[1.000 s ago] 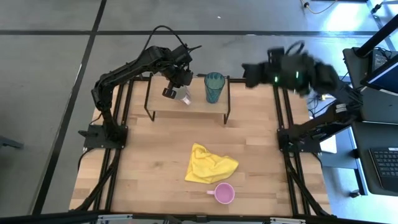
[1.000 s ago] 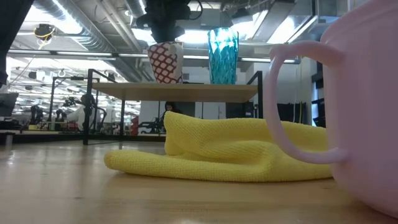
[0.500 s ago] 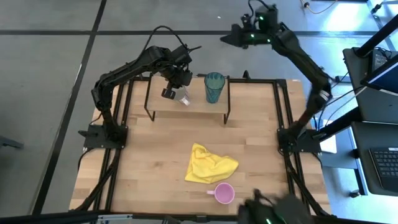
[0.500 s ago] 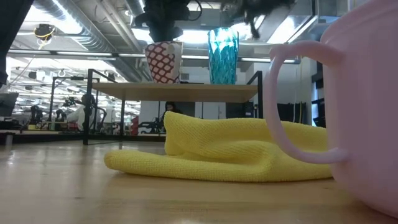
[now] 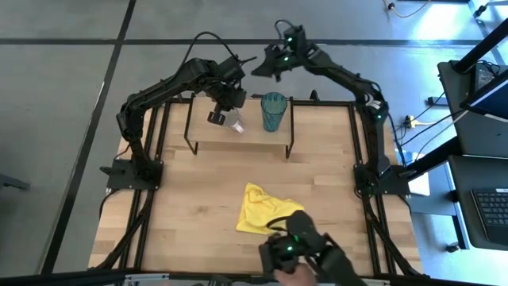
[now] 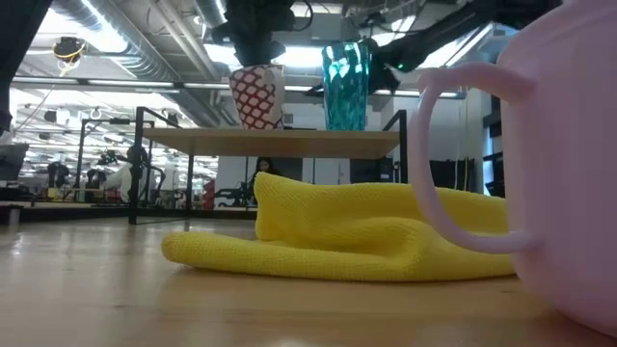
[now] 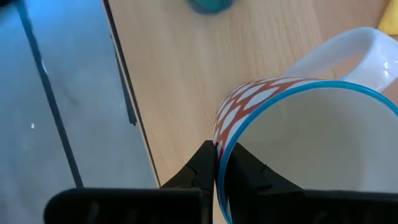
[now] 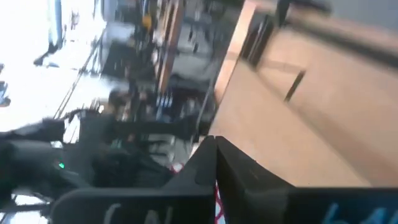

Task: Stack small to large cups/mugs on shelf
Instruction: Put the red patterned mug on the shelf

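Wooden tabletop (image 5: 190, 199) with black frame rails fills most of the overhead shot, grey floor all around it. Nearest the front edge sits the small pink mug (image 6: 569, 164), huge in the low view with its handle pointing toward the cloth; from overhead it's mostly hidden under a blurred dark arm shape. Just behind it lies the crumpled yellow cloth (image 5: 266, 210), roughly mid-table.

Further back stands the shelf (image 5: 238, 135), light wood on thin black legs. On it, the white patterned mug (image 7: 280, 143) with red lattice and a blue rim is pinched at its rim by the left gripper (image 7: 216, 163), one finger inside, one outside, clamped tight. Right beside it on the shelf stands the teal tumbler (image 5: 273, 111), upright.

Past the shelf's back edge, the right gripper (image 5: 260, 68) hangs in the air, fingers pressed together on nothing.
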Tool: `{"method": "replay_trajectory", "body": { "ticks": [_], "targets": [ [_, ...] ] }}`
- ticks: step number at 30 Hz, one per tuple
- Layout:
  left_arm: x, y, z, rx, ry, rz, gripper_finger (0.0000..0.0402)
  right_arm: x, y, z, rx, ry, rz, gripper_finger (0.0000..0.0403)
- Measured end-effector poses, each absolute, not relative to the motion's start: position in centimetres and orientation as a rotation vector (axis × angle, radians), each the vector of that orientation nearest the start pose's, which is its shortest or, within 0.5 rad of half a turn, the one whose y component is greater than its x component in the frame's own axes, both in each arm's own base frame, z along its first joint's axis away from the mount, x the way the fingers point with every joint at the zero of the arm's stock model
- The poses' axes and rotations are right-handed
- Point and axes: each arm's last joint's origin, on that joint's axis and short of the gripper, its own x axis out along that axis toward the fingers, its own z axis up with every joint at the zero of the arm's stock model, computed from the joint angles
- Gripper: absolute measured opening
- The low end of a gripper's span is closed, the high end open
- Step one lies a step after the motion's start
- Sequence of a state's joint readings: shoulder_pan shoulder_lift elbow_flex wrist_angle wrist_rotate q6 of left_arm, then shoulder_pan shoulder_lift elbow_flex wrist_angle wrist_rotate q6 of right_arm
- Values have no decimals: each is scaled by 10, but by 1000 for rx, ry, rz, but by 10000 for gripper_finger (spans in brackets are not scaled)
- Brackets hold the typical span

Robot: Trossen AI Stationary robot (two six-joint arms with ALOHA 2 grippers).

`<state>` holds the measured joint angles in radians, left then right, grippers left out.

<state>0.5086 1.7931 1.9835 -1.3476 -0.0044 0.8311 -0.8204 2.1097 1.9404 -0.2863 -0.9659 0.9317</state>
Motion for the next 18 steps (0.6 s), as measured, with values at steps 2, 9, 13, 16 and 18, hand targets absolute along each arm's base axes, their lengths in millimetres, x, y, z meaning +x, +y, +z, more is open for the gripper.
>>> {"method": "replay_trajectory", "body": {
  "ticks": [2, 9, 13, 16, 18],
  "targets": [
    [304, 169, 378, 435, 1213, -32, 14, 354, -336, 297, 1286, 380, 48, 4],
    [305, 169, 379, 421, 1182, -48, 14, 366, -332, 278, 1263, 431, 132, 4],
    [307, 170, 379, 422, 1154, -52, 14, 367, -331, 277, 1231, 437, 154, 4],
    [311, 171, 377, 423, 1141, -53, 14, 369, -327, 277, 1233, 448, 182, 5],
    [312, 172, 374, 416, 1152, -62, 14, 373, -322, 278, 1229, 459, 213, 5]
  ]
}}
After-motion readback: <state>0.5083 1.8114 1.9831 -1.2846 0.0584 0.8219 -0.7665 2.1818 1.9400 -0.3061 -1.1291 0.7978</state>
